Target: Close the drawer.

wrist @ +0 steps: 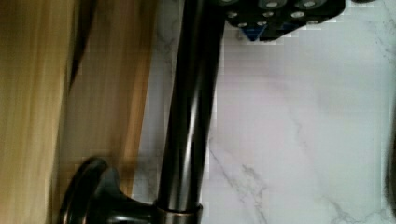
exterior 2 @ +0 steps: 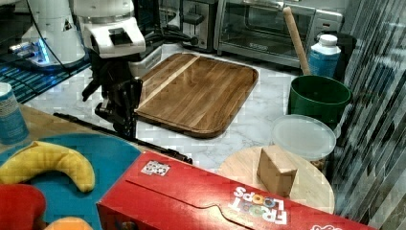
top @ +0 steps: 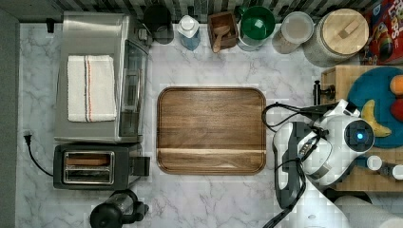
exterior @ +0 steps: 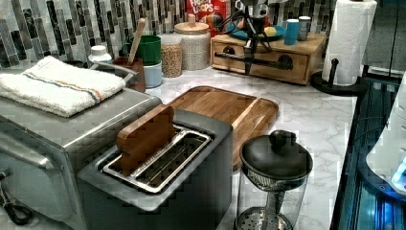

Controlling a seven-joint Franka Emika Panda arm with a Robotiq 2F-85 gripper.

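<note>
Sitting under a light wood top at the back of the marble counter [exterior: 306, 115] in the left view, the drawer [exterior: 261, 60] is being seen almost flush with its case. A long black bar handle [wrist: 187, 116] is running across its front on round posts. The gripper [exterior: 248, 60] is being held down just in front of this handle, probably for pushing the front in; its fingers are shut. Nearby, a blue plate [exterior 2: 103, 155] with a banana [exterior 2: 50, 165] is resting on the top, and a dark wooden tray [top: 211, 130] is lying well apart, blocking nothing.
</note>
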